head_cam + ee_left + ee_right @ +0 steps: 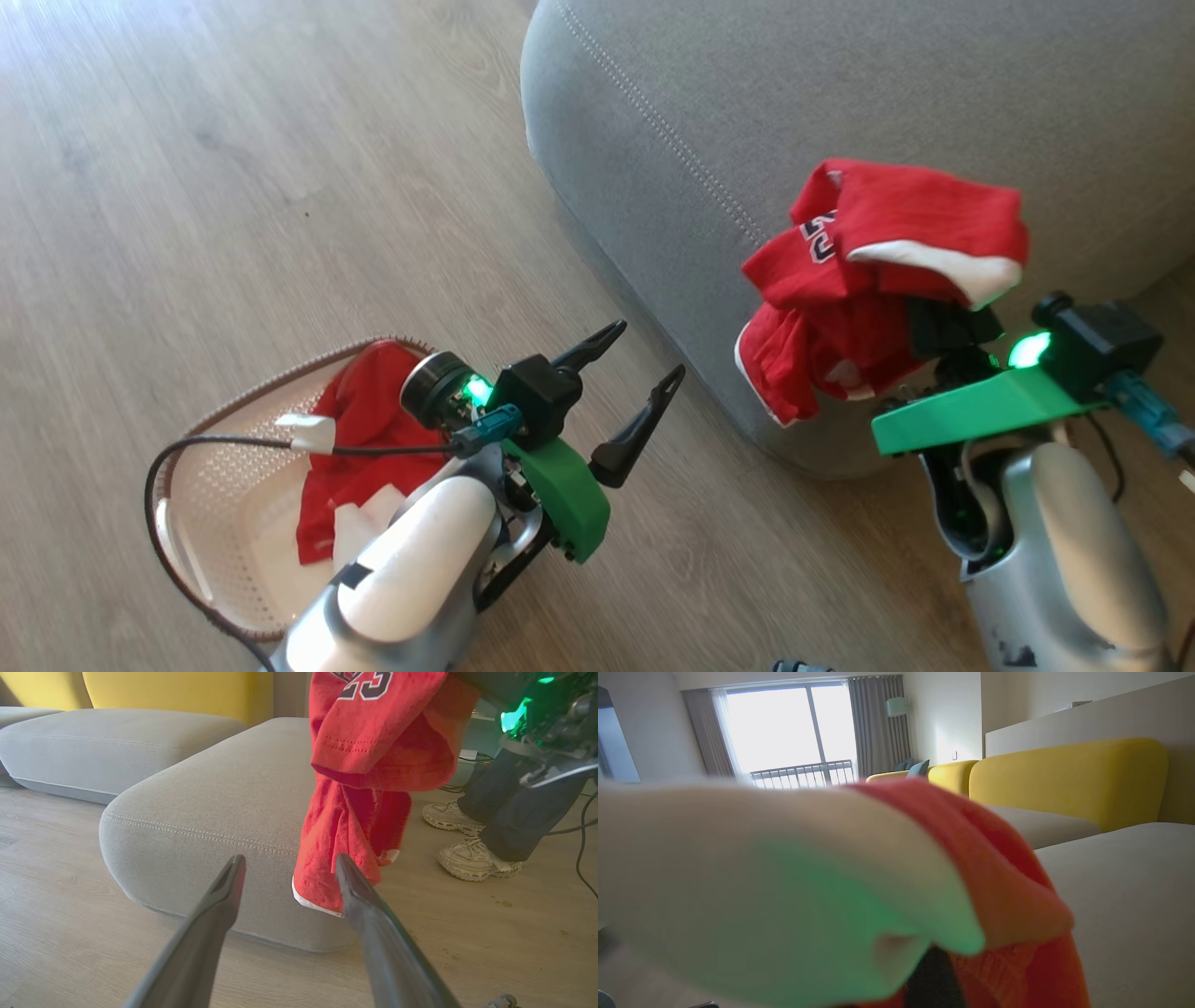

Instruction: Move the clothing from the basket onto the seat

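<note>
The right hand [948, 331] carried the jersey [878, 271] at the rounded corner of the seat [840, 84]. Its fingers were buried in cloth and clamped on it. The bundle hung beside the seat's edge rather than clearly over its top, and its low tail dangled down the side toward the floor [233, 187]. Let go there, it would likely slide off. Loose folds could also snag on the fingers and come away with them. The left hand [649, 350], fingers apart and empty, hovered between the basket [271, 378] and the seat. A second garment [364, 439] lay in the basket. A person's shoes [472, 858] stood near the seat, a possible obstruction.
</note>
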Controlling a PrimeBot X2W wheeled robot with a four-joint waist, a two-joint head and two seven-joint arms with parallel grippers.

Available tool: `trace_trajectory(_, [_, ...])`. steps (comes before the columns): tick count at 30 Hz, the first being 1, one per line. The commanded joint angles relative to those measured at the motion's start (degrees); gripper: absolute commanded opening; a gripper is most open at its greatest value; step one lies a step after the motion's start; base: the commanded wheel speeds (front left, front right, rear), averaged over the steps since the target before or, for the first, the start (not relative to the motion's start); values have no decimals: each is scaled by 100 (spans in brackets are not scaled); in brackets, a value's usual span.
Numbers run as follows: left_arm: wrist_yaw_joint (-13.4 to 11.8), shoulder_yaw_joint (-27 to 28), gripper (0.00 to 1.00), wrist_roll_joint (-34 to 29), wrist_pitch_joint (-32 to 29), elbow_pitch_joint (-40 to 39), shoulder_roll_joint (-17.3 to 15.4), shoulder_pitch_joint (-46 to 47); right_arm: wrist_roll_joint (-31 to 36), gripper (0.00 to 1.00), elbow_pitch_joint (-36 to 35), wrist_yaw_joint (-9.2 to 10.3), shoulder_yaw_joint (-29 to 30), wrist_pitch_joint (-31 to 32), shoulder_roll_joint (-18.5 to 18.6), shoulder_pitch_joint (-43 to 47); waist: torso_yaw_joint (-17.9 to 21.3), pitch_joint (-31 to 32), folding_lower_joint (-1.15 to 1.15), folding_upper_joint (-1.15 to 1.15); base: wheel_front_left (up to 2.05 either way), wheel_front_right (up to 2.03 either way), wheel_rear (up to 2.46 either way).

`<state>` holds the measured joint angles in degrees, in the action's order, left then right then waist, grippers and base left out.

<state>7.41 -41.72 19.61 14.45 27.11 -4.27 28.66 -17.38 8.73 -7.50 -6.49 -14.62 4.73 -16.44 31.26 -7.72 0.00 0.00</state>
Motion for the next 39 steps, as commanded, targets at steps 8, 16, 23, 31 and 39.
trace_trajectory(8, [7,-150,100,156,55,-222,-263,331,651,0,-16,1,481,-38,30,-780,24,-394,0,0,0,0,0])
trace_trajectory(16, [7,-579,100,202,55,-348,-454,501,981,0,372,1,979,-38,395,-1706,-373,-954,0,0,0,0,0])
trace_trajectory(23, [7,-827,100,299,55,-486,-733,759,1363,0,720,1,1477,-38,835,-2486,-782,-1522,0,0,0,0,0])
trace_trajectory(31, [8,-1033,100,333,55,-649,-988,1018,1825,0,1554,1,2196,-38,1373,-3566,-1196,-2188,0,0,0,0,0])
trace_trajectory(39, [8,-1039,100,309,55,-809,-1210,1138,2568,0,2307,1,3422,95,1838,-4457,-1521,-2732,0,0,0,0,0])
